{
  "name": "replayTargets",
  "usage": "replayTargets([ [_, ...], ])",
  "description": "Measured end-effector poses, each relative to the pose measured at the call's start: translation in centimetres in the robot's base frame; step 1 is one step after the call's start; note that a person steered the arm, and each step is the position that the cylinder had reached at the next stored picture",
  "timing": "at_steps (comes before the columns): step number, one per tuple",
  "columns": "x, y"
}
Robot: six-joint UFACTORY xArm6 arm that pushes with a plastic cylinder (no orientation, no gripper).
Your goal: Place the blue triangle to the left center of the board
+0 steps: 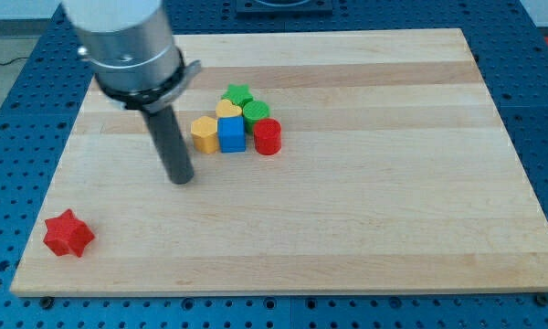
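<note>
Red star sits alone near the view's bottom-left corner of the wooden board, well apart from everything else

Next to the right is my tip. It is just a rod with no jaws to open or close; it holds nothing and touches no block

Right of and above the tip is the cluster, left to right: yellow hexagon, blue block, yellow heart behind the blue one, green star at the cluster's top, green round block, red cylinder at the right end

Task piece: the blue block is the only blue one. It looks square-faced from here, so I cannot confirm a triangle. It is in the cluster's front row, up and to the right of board centre-left, with the yellow hexagon touching its left side and the red cylinder just beside its right. No clear long axis shows

Key relation: the blue block lies to the right of and slightly above my tip, so the tip stands on the goal side, between block and left centre. Judgement: the tip needs to get round to the block's right side before pushing left, and the yellow hexagon will likely ride along

Counts: red 2, yellow 2, green 2, blue 1, seven blocks; one arm, one tip
</note>
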State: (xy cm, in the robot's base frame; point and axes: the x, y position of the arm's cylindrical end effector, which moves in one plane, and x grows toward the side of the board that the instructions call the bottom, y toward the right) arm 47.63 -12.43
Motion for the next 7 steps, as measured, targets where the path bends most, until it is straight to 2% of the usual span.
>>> replayTargets([
  [1, -3.4, 0.5],
  [2, -3.5, 0.5],
  [4, -4.1, -3.9],
  [6, -3.8, -3.9],
  [7, -6.1, -6.6],
])
